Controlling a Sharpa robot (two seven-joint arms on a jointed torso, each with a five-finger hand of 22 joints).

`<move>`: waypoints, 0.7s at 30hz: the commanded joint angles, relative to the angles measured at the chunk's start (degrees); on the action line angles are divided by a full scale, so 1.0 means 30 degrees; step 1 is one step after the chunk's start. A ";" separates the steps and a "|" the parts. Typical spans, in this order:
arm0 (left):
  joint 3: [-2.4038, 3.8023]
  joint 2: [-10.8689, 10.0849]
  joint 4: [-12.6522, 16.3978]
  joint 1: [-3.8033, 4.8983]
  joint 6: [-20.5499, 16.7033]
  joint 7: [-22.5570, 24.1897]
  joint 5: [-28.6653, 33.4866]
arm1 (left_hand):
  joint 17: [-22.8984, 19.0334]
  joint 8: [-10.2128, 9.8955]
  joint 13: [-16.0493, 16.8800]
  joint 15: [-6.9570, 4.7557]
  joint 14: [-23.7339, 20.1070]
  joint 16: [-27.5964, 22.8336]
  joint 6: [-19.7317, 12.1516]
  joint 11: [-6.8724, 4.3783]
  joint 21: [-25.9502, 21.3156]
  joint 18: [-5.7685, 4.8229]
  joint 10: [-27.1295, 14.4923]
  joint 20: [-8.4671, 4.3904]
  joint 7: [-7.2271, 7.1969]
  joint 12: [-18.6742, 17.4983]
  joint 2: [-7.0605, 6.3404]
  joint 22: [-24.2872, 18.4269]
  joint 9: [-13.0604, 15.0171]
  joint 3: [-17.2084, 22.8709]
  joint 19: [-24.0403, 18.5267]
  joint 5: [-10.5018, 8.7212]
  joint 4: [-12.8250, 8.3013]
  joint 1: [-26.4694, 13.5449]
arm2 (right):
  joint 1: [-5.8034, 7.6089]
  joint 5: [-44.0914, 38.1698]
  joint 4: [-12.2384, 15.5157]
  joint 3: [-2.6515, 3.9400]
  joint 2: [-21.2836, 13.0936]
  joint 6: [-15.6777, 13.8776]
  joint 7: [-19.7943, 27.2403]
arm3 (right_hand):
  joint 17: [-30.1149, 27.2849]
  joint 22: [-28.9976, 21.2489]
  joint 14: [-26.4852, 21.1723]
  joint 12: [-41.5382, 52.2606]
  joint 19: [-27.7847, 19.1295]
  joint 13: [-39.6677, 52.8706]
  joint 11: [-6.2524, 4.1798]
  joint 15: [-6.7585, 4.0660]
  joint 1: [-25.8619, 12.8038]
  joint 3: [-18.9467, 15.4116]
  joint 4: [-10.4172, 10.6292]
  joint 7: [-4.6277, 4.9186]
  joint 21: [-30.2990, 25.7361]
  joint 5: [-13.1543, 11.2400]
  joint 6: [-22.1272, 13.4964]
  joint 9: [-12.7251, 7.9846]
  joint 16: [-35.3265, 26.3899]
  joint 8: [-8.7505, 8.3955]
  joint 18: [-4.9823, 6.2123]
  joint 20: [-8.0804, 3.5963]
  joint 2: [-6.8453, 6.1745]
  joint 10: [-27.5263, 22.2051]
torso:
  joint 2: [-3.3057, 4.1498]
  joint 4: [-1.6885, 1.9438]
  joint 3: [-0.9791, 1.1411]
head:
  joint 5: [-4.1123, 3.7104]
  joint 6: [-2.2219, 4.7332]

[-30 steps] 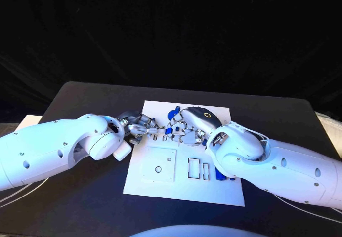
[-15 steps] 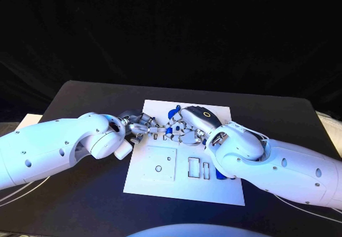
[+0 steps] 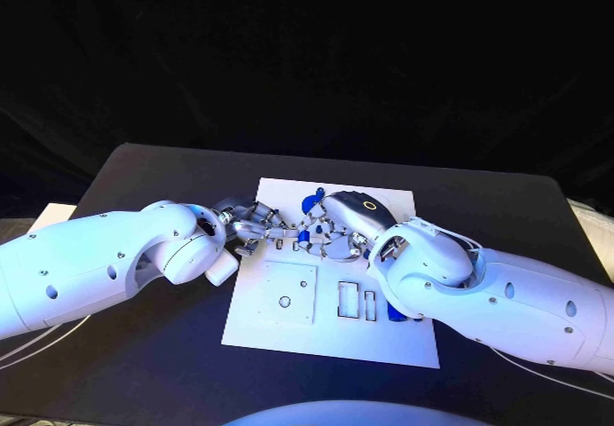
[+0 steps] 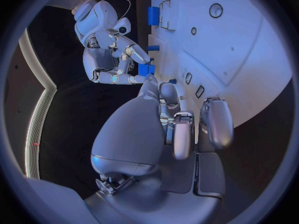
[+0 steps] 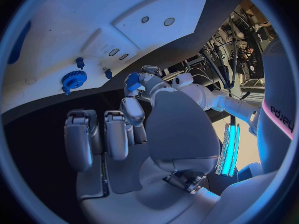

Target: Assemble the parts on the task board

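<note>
Head view: the left hand and right hand meet fingertip to fingertip over the far half of the task board, at 12 o'clock from the bench centre, pinching a small blue part between them. Left wrist view: the right hand holds the blue part at its fingertips well above the task board. Right wrist view: the left hand grips the blue part, and a blue gear lies on the task board.

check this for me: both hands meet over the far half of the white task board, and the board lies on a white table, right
Not quite. The table is black, not white, as the head view shows. The rest holds: the left hand and the right hand meet over the far half of the white task board, which lies on that table.
</note>
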 commanded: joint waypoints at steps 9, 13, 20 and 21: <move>0.0086 -0.0529 -0.0150 -0.0003 -0.0180 0.0344 -0.0034 | 0.5021 0.0088 0.0032 -0.0084 0.2013 0.0114 0.0010 -0.0080 0.0098 -0.0239 0.0082 -0.0076 -0.0081 -0.0032 0.0071 -0.0010 -0.0017 0.0024 0.0057 -0.0021 -0.0158 0.0240 | 0.0237 -0.1171 -0.0608 -0.0002 0.0344 0.2035 -0.0846 | 0.3059 0.3312 0.1532 -0.0079 0.1022 -0.0070 -0.0151 -0.0121 0.0085 0.0180 -0.0017 -0.0019 -0.0056 -0.0150 0.0118 0.0040 -0.0028 0.0110 0.0009 -0.0065 -0.0107 -0.0079 | -0.0024 0.0022 -0.0031 | -0.0018 0.0024; 0.0131 -0.0945 -0.0125 0.0014 -0.0467 0.0631 0.0307 | 0.5021 0.0086 -0.0097 -0.0085 0.2013 0.0114 0.0010 -0.0081 0.0004 -0.0212 0.0030 -0.0077 -0.0081 -0.0121 0.0075 -0.0122 -0.0020 0.0028 0.0005 -0.0021 -0.0167 0.0252 | 0.0513 -0.1445 -0.1116 -0.0076 0.0625 0.2581 -0.1058 | 0.3061 0.3319 0.1532 -0.0097 0.1026 -0.0083 -0.0153 -0.0122 0.0095 0.0188 -0.0024 -0.0019 -0.0052 -0.0163 0.0118 0.0041 -0.0027 0.0109 0.0007 -0.0066 -0.0112 -0.0087 | -0.0017 0.0028 -0.0052 | -0.0032 0.0030; 0.0377 -0.1761 -0.0008 0.0152 -0.1361 0.1868 0.2456 | 0.4800 0.0021 -0.0539 -0.0060 0.1951 -0.0036 -0.0080 -0.0040 -0.0451 -0.0086 -0.0222 -0.0067 -0.0027 -0.0482 0.0096 -0.0648 -0.0060 0.0023 -0.0263 -0.0029 -0.0173 0.0233 | 0.1248 -0.1863 -0.2207 -0.0539 0.1294 0.3969 -0.1408 | 0.3079 0.3329 0.1536 -0.0099 0.1032 -0.0083 -0.0154 -0.0124 0.0108 0.0209 -0.0026 -0.0019 -0.0047 -0.0188 0.0109 0.0040 -0.0015 0.0101 0.0005 -0.0068 -0.0103 -0.0087 | -0.0042 0.0023 -0.0102 | 0.0003 0.0053; 0.0391 -0.1838 -0.0005 0.0192 -0.1556 0.2160 0.2965 | 0.4671 -0.0006 -0.0703 -0.0041 0.1913 -0.0124 -0.0120 -0.0018 -0.0617 -0.0044 -0.0334 -0.0056 -0.0005 -0.0630 0.0117 -0.0830 -0.0078 0.0035 -0.0369 -0.0026 -0.0191 0.0252 | 0.1336 -0.1972 -0.2309 -0.0597 0.1394 0.4231 -0.1502 | 0.3079 0.3329 0.1536 -0.0099 0.1032 -0.0083 -0.0154 -0.0124 0.0108 0.0209 -0.0026 -0.0019 -0.0047 -0.0188 0.0109 0.0040 -0.0015 0.0101 0.0005 -0.0068 -0.0103 -0.0087 | -0.0053 0.0037 -0.0129 | -0.0001 0.0057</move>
